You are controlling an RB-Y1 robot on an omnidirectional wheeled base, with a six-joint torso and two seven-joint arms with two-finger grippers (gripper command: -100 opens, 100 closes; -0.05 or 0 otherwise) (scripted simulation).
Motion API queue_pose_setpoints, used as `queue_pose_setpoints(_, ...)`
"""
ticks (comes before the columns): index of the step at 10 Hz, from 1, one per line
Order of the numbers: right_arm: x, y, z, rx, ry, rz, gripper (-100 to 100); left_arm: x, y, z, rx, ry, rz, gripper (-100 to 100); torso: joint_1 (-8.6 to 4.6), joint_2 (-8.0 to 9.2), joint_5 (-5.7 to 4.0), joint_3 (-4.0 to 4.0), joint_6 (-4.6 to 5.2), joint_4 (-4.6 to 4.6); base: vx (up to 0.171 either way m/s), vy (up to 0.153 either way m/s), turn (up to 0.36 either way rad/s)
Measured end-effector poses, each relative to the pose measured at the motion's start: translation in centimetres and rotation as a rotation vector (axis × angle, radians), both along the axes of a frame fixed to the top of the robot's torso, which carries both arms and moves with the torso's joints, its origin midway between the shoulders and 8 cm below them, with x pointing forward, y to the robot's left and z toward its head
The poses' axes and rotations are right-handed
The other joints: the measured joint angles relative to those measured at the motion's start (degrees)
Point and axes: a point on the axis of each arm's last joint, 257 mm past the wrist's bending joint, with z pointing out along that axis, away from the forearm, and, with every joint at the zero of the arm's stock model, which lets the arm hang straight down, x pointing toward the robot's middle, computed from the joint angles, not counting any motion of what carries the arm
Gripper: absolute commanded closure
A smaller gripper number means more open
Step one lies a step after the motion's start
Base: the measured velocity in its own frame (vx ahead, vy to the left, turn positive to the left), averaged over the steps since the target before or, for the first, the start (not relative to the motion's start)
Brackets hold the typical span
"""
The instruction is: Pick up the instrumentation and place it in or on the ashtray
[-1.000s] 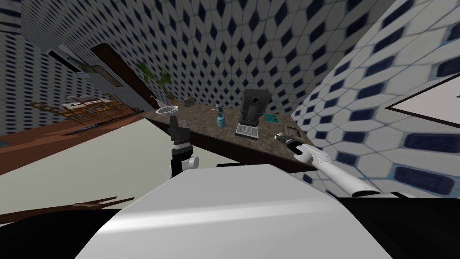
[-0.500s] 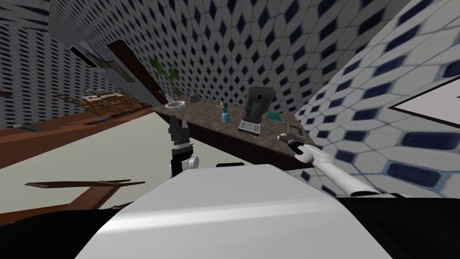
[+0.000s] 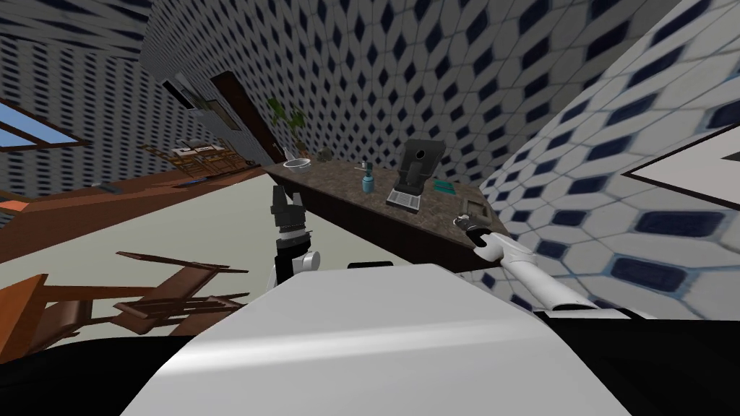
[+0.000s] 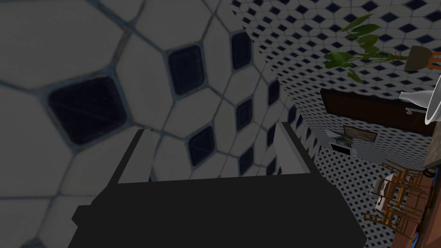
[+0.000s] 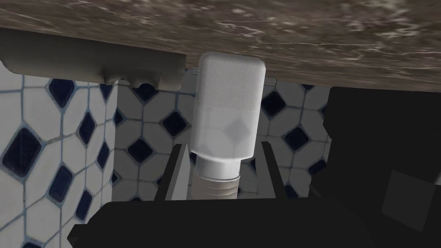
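The right gripper [image 5: 223,148] is at the wall end of the marbled brown counter [image 3: 340,180]. Its fingers are clamped on the sides of the instrument [image 5: 228,107], a white cylinder with a ribbed neck. The grey ashtray [image 5: 86,60] sits on the counter just beside the held instrument; whether the two touch cannot be told. The left gripper [image 3: 285,195] is raised in front of the counter's edge, fingers apart. A black coffee machine [image 3: 415,173] and a blue bottle [image 3: 368,180] stand farther along the counter.
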Motion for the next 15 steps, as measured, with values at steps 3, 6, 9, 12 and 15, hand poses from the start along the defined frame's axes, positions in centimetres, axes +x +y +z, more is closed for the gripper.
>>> queue_pose_setpoints(3, 0.0, -1.7, 0.5, -0.003, -0.032, -0.075, 100, 0.0, 0.0, 0.0, 0.0, 0.0, 0.0, 0, -0.34, -0.1, -0.02, -0.04, -0.01, 0.01, -0.107, -0.119, 0.094)
queue_pose_setpoints(6, 2.6, -1.9, 3.0, -0.058, -0.067, -0.08, 100, 0.0, 0.0, 0.0, 0.001, 0.0, 0.0, 0, -0.86, -0.81, -0.08, -0.44, -0.11, -0.13, 0.03, -0.247, 0.049)
queue_pose_setpoints(9, 5.0, -2.3, 5.8, -0.126, -0.089, -0.077, 100, 0.0, 0.0, 0.0, 0.001, 0.0, 0.0, 0, -0.87, -1.08, -0.11, -0.64, -0.13, -0.27, 0.062, -0.251, 0.033)
queue_pose_setpoints(12, 6.7, -2.2, 7.7, -0.182, -0.096, -0.07, 100, 0.0, 0.0, 0.0, 0.0, 0.001, 0.0, 0, -0.67, -1.22, -0.02, -0.71, -0.16, -0.29, 0.07, -0.178, 0.018)
queue_pose_setpoints(15, 6.8, -2.3, 8.0, -0.188, -0.097, -0.071, -100, 0.0, 0.0, 0.0, 0.0, 0.0, 0.0, 0, 0.1, -0.9, 0.05, -0.57, -0.16, -0.28, 0.004, -0.01, 0.001)
